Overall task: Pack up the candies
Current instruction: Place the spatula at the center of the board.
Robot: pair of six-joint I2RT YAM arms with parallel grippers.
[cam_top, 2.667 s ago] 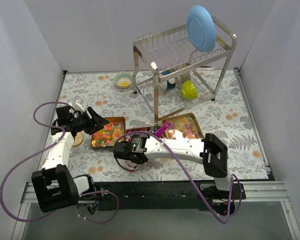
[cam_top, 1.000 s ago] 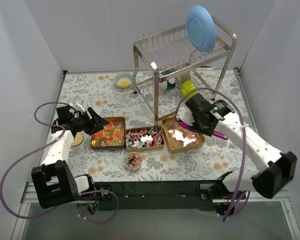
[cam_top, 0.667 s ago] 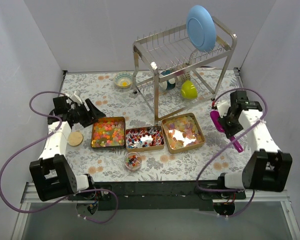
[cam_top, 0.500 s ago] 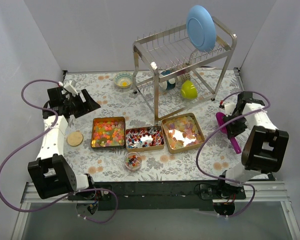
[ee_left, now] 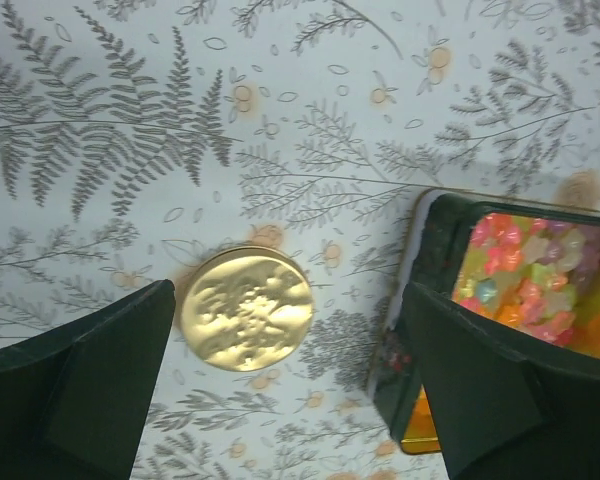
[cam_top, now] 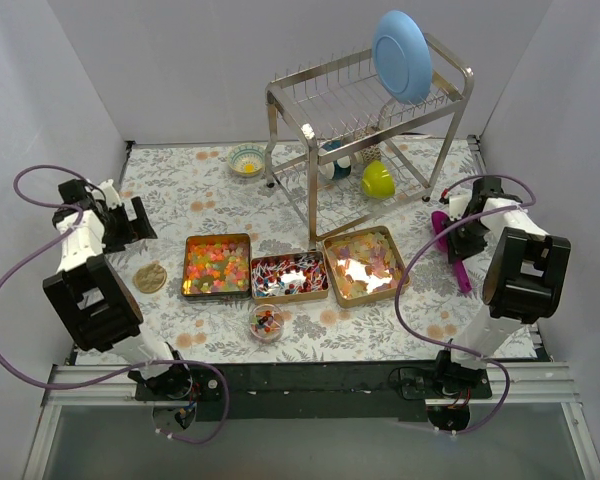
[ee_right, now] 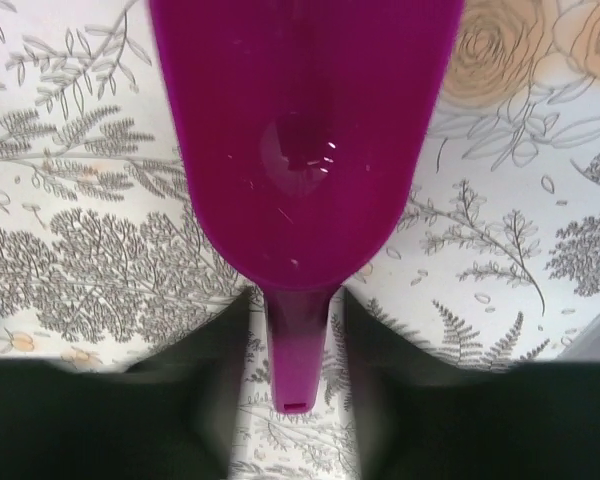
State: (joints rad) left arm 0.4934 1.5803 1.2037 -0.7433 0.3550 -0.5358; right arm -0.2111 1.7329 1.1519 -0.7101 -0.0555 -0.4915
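Three gold tin trays sit mid-table. The left one holds gummy candies (cam_top: 216, 266), the middle one red-blue-white wrapped candies (cam_top: 289, 277), the right one translucent wrapped candies (cam_top: 366, 265). A small glass jar (cam_top: 266, 321) with a few candies stands in front of them. My left gripper (cam_top: 123, 222) is open and empty at the far left; its wrist view shows it (ee_left: 290, 380) above a round gold lid (ee_left: 246, 308), with the gummies (ee_left: 535, 270) at the right. A purple scoop (cam_top: 450, 250) lies on the table at the right. My right gripper (ee_right: 295, 340) is open astride the scoop's handle (ee_right: 298, 350), with gaps on both sides.
A metal dish rack (cam_top: 310, 130) stands at the back with a blue plate (cam_top: 401, 55) on top and a yellow-green cup (cam_top: 377, 180) below. A small patterned bowl (cam_top: 246, 158) sits at the back left. The gold lid (cam_top: 150, 276) lies left of the gummy tray. White walls close both sides.
My right arm swung the purple scoop from over the trays to the right side, laid it down and let go. My left arm drew back from the gummy tray to the far left.
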